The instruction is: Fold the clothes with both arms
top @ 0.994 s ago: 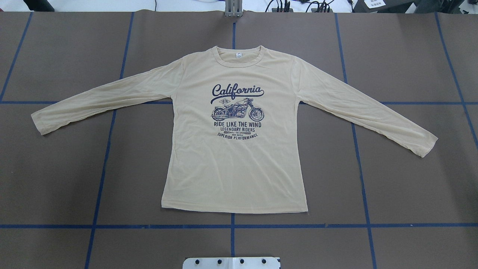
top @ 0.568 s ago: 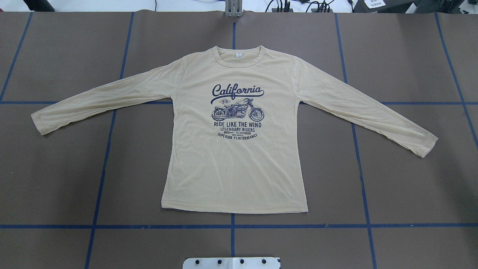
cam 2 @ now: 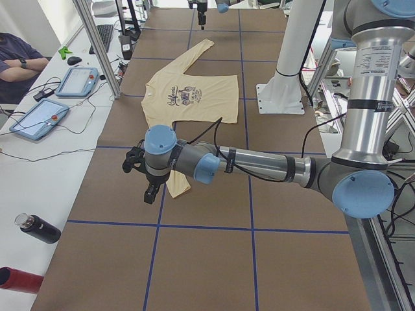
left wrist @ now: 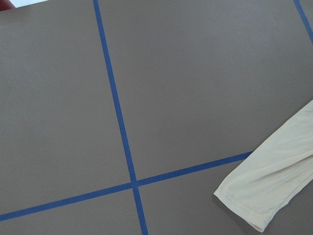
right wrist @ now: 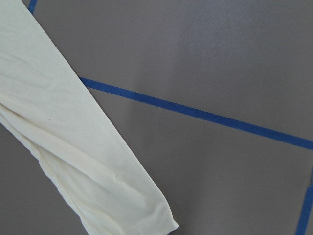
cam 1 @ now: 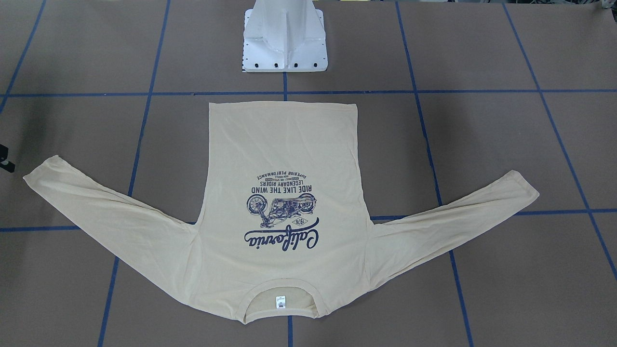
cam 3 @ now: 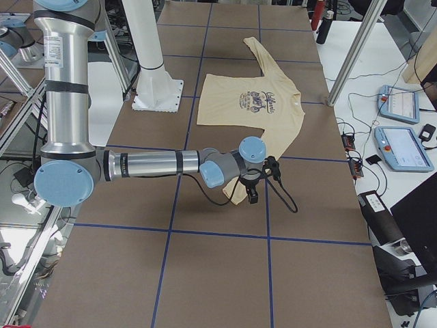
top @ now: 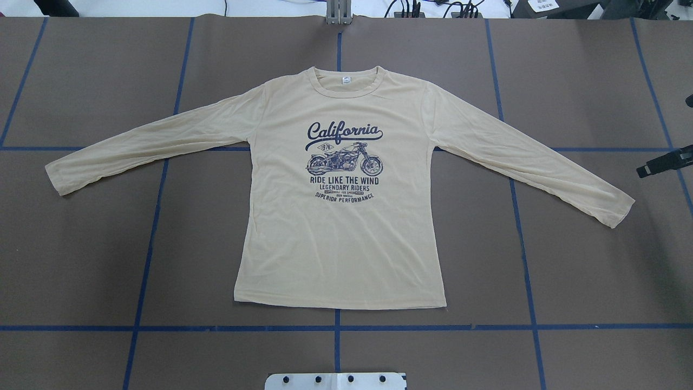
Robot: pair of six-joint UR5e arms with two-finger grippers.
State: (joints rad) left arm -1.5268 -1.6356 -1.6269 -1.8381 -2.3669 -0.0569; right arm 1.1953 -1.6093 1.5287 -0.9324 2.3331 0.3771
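The shirt (top: pixel 346 244) is showing navy print: "California" is running in script just above the motorcycle drawing (top: pixel 344 161), "1976" is sitting between them, and below the drawing "RIDE LIKE THE WIND", "LEGENDARY RIDERS" and "SUPERIOR PERFORMANCE" are stacking downward; the neck label (top: pixel 345 80) is staying too small to read

You have a cream-yellow long-sleeved shirt (top: pixel 341 244) spread flat on the desk (top: pixel 81 260), with an arm at each cuff.
Its navy "California" motorcycle print faces up, the collar points away from the robot, and both sleeves angle outward. The left arm (cam 2: pixel 259 165) stretches high above one cuff, the right arm (cam 3: pixel 150 164) lower beside the other.
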